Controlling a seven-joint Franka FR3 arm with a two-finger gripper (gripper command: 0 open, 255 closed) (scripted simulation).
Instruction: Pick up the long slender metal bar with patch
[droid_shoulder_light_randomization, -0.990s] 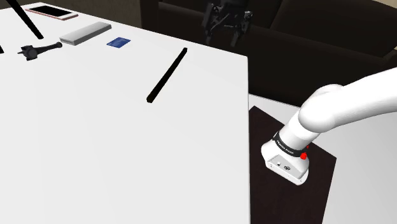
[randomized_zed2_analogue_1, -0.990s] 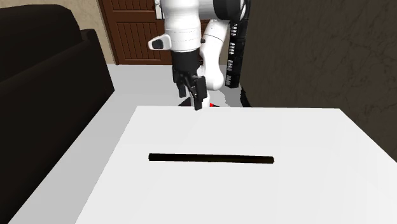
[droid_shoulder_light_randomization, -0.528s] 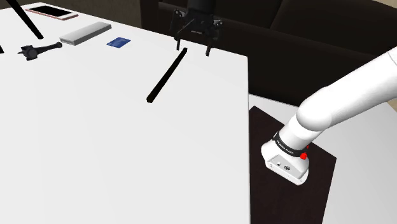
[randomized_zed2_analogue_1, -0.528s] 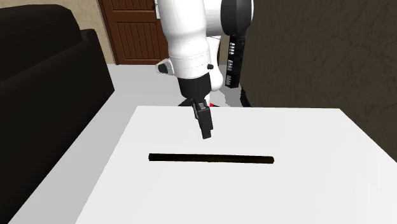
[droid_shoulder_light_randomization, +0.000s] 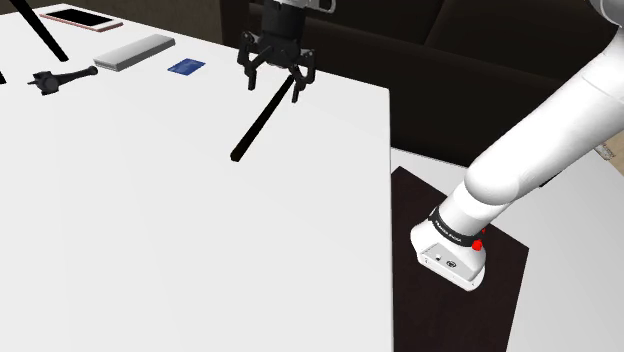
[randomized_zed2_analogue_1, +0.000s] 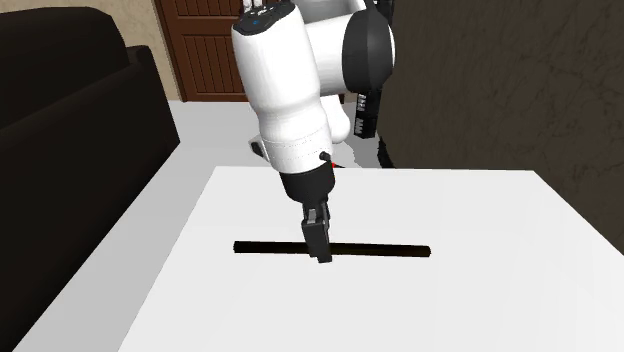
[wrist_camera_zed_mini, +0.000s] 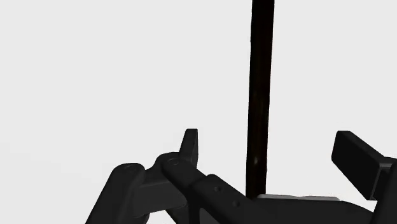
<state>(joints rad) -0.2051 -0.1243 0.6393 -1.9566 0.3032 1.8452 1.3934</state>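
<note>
- The bar (droid_shoulder_light_randomization: 262, 120), thin and black, lies flat on the white table (droid_shoulder_light_randomization: 150, 230). In the shoulder view its long axis runs from 1 o'clock to 7 o'clock.
- The gripper (droid_shoulder_light_randomization: 275, 86) hangs over the bar near its middle.
- In the wrist view the bar (wrist_camera_zed_mini: 261, 95) runs 12 to 6 o'clock between the fingers (wrist_camera_zed_mini: 355, 162), which flank it at 9 and 3 o'clock.
- The fingers are spread wide, touching and holding nothing.
- The closing line appears to cross the bar squarely, so a straight descent looks sufficient. An off-centre grip may let the bar tip.
</note>
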